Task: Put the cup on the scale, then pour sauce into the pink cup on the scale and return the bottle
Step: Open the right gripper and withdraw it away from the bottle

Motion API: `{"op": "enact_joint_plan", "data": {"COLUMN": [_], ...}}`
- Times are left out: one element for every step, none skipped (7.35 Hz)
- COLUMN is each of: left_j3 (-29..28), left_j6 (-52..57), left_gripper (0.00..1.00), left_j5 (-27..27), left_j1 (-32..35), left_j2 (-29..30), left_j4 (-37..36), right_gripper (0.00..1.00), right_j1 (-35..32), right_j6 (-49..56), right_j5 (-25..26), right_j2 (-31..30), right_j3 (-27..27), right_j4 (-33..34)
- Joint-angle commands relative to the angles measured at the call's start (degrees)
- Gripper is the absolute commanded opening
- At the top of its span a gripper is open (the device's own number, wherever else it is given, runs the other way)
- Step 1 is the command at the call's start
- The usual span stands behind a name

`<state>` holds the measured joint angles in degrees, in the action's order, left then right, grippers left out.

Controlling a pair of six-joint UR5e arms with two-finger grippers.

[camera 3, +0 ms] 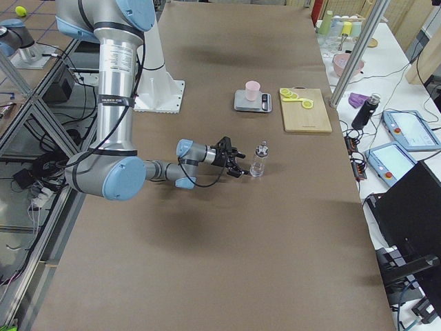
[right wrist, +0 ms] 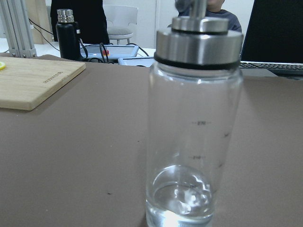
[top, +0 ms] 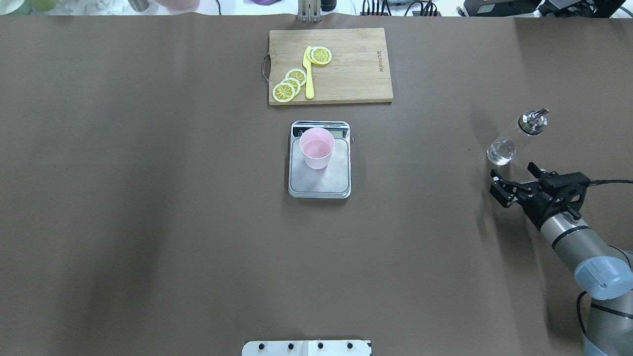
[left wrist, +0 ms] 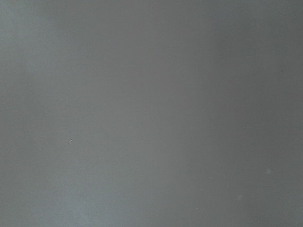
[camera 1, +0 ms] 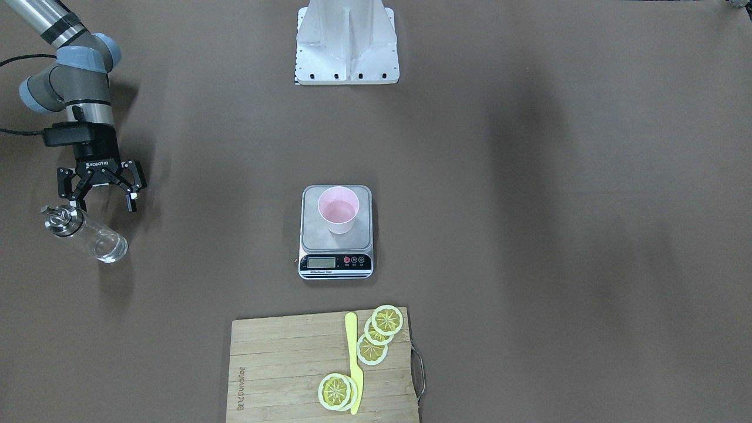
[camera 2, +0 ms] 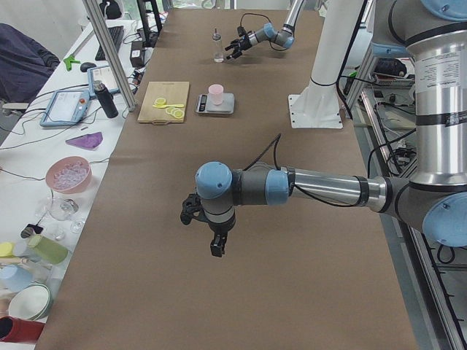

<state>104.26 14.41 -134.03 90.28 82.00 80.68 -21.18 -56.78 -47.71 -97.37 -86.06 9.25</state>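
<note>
Glass bottle (top: pixel 514 139): upright on the brown table (top: pixel 148 222), well apart from the scale (top: pixel 320 184) and at about 3 o'clock of it in the overhead view. A little clear sauce (right wrist: pixel 182 198) lies at its bottom.
Tipping risk: the bottle is tall and slim, and looks top-heavy under its metal spout. A finger brushing it off-centre, closing in or pulling away, could knock it over and set it rolling.
Slip risk: smooth glass may slide in a loose or high grip.
Right gripper (top: pixel 512 170): jaws spread wide, holding nothing. It sits at the bottle's 6 o'clock, just beside it and not touching.
Left gripper (camera 2: pixel 206 233): seen only from the side, above bare table. Whether it is spread or closed I cannot tell.
Pink cup (top: pixel 316 147): upright on the scale's steel platform, toward its 12 o'clock edge by the display.
</note>
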Motion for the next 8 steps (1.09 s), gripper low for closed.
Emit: {"op": "enact_joint_plan", "data": {"left_j3": [0.0, 0.0, 0.1, 0.1, 0.1, 0.1, 0.1, 0.1], "left_j6": [-0.1, -0.1, -0.1, -0.1, 0.0, 0.0, 0.0, 0.0], "left_gripper": [0.98, 0.98, 0.98, 0.98, 0.98, 0.98, 0.98, 0.98], "left_j5": [0.0, 0.0, -0.1, -0.1, -0.1, -0.1, -0.1, -0.1], "left_j1": [0.0, 0.1, 0.1, 0.0, 0.0, 0.1, 0.1, 0.1], "left_j2": [0.1, 0.1, 0.1, 0.1, 0.1, 0.1, 0.1, 0.1], "left_j4": [0.0, 0.0, 0.0, 0.0, 0.0, 0.0, 0.0, 0.0], "right_gripper": [1.00, 1.00, 1.00, 1.00, 1.00, 1.00, 1.00, 1.00], "right_j1": [0.6, 0.4, 0.4, -0.7, -3.4, -7.3, -12.0, -17.4], "right_j6": [0.0, 0.3, 0.5, 0.7, 1.0, 2.0, 5.5, 7.9], "right_j5": [-0.2, -0.5, -2.1, -2.8, -6.8, -11.2, -16.0, -22.4], "right_j2": [-4.1, -6.1, -8.8, -9.7, -9.9, -9.9, -10.0, -9.9], "right_j3": [-2.4, -3.9, -5.6, -5.9, -5.2, -5.2, -5.0, -4.9], "right_j4": [-0.3, -0.4, -0.4, -0.4, -0.4, -0.4, -0.3, -0.3]}}
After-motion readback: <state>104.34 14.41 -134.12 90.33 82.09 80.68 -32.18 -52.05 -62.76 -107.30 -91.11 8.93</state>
